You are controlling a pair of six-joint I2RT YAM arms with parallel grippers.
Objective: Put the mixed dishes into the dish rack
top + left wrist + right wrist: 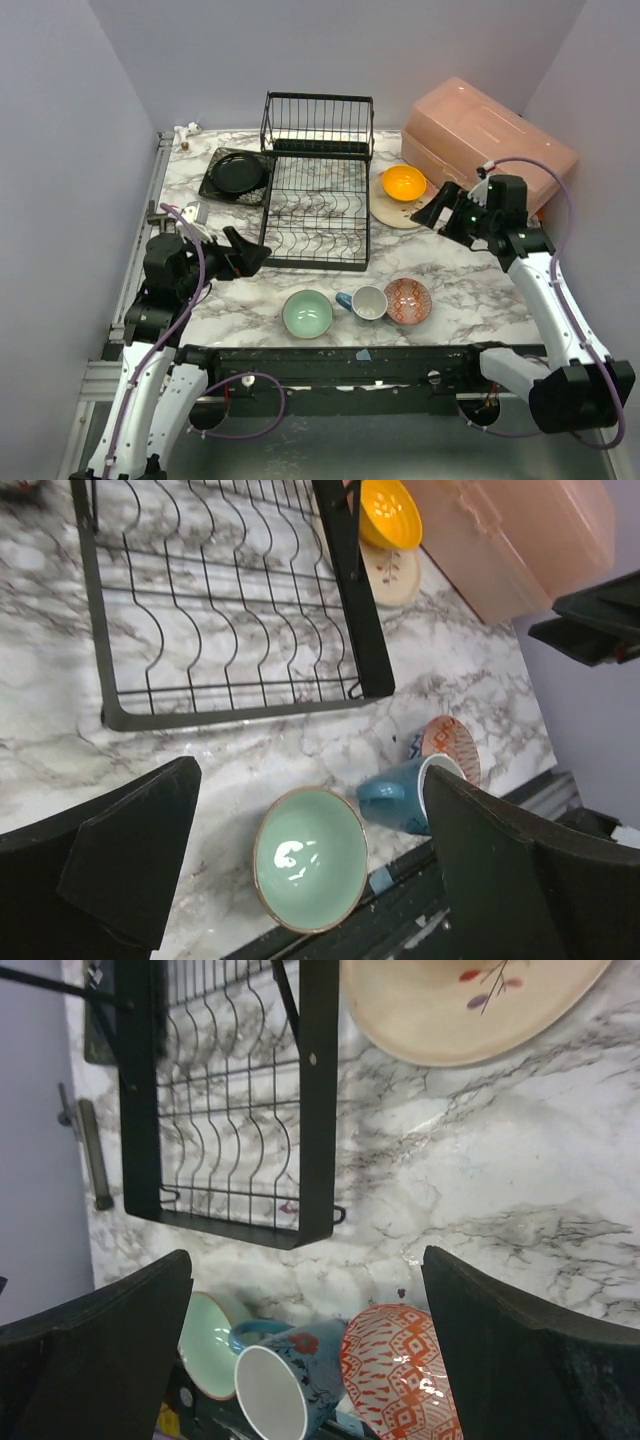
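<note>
Dish rack [316, 195] bare, loading not begun; left gripper [250, 250] and right gripper [438, 208] flank it, wide, empty. Likely first pick: blue-handled mug fronting the rack.

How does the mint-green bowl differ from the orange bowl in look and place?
The mint-green bowl is pale green, the orange bowl bright orange. The mint-green bowl stands directly on the marble table, the orange bowl on a beige plate. The mint-green bowl is in front of the dish rack, the orange bowl to its right. Both are upright, empty and outside the rack.
</note>
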